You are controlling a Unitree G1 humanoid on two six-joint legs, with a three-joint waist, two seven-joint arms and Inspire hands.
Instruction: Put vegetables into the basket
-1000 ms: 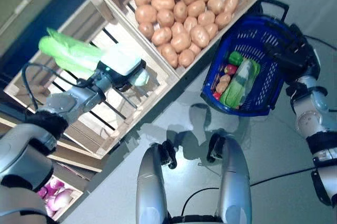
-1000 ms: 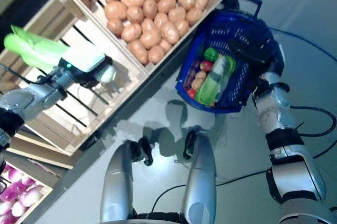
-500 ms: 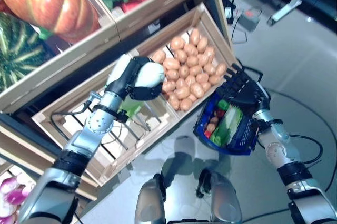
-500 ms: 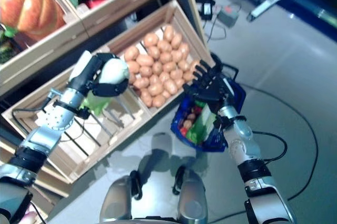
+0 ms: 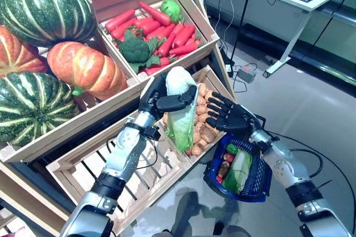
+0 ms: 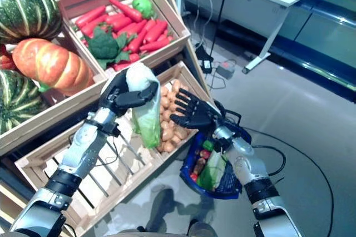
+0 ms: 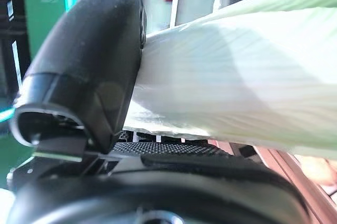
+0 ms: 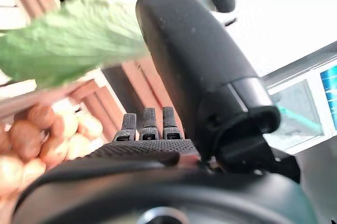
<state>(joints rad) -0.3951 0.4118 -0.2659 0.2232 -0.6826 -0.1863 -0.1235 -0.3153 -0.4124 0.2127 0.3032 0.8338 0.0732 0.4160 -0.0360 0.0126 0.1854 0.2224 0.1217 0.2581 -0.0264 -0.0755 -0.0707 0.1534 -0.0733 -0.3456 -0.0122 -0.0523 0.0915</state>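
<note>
Pale-green cabbage (image 5: pixel 180 115) gripped in left robot hand (image 5: pixel 161 96); right robot hand (image 5: pixel 225 115) splayed, blue basket (image 5: pixel 257 178) beneath.

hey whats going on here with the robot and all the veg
The robot is loading vegetables into a blue basket. Its left hand grips a pale green cabbage by the white base, leaves hanging down above the potato crate. Its right hand is open, fingers spread, beside the cabbage, with the basket, already holding some vegetables, standing under that arm.
</note>
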